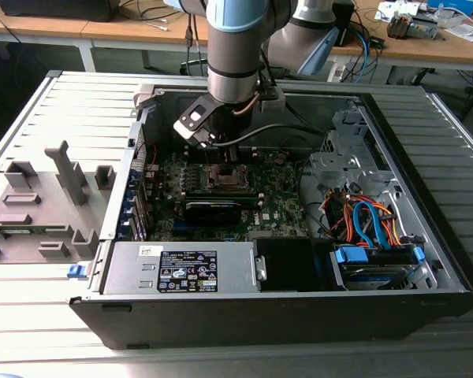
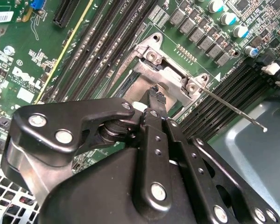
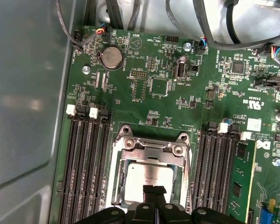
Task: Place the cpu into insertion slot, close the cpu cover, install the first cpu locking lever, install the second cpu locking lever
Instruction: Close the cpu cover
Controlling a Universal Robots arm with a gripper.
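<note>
CPU (image 3: 147, 178) sits in the insertion slot (image 3: 125, 132), silvery top up, square to the board. CPU cover (image 3: 151, 156) looks lowered around it, hinge edge on the side away from the gripper. Judged down; not certain it lies fully flat.

Gripper (image 3: 154, 190) is directly over the chip's near edge, fingertips pinched together with nothing between them. Contact with chip or frame cannot be told. The work lies straight below the tips, with no sideways offset to speak of.

Locking lever (image 2: 233, 110) is a thin steel rod. Its long axis runs out from a socket corner across the memory slots (image 2: 228, 86) toward the case wall. Free end apparently unlatched. Single arm, so no question of which is nearer.

Writing: white silk-screen print over the green motherboard (image 3: 144, 112), a white sticker (image 3: 253, 124) on it, and a printed label (image 1: 188, 272) on the power supply (image 1: 134, 272). Noted, not transcribed.
</note>
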